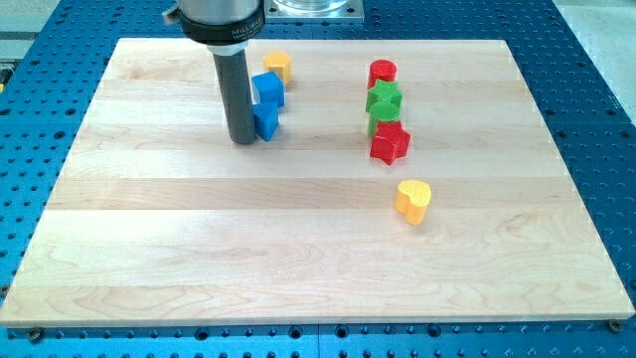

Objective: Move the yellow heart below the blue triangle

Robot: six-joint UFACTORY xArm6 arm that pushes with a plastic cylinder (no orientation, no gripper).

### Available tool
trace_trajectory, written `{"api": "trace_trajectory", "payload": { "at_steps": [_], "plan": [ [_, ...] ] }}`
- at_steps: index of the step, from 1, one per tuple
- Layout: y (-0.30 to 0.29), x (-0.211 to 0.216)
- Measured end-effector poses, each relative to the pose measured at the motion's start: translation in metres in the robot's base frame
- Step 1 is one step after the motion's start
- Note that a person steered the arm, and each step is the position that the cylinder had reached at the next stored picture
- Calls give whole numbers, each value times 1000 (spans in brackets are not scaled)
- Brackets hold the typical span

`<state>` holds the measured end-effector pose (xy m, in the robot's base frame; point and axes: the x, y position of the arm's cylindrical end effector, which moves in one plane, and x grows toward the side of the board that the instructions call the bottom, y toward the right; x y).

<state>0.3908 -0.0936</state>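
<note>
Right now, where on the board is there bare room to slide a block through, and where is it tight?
Free: the view's left strip beside my tip; the bottom band under the yellow heart; the right strip past the red star; the lane between the blue triangle and the green blocks. Crowded: the blue pair with the yellow block, and the red-green column.

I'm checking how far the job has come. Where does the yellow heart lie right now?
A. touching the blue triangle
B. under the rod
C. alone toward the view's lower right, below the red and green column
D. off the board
C: the yellow heart lies by itself just below the red star, far to the view's right of the blue triangle, which sits beside my tip.
</note>
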Motion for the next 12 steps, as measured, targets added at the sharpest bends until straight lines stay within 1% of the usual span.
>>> {"api": "trace_trajectory", "payload": {
  "at_steps": [1,2,3,4,5,6,7,8,9,10,11,12],
  "plan": [
    [-3,32],
    [14,108],
    [69,169],
    [128,172],
    [198,172],
    [258,162],
    [260,124],
    [197,120],
    [151,123],
    [145,121],
    [125,92],
    [125,88]
  ]
}}
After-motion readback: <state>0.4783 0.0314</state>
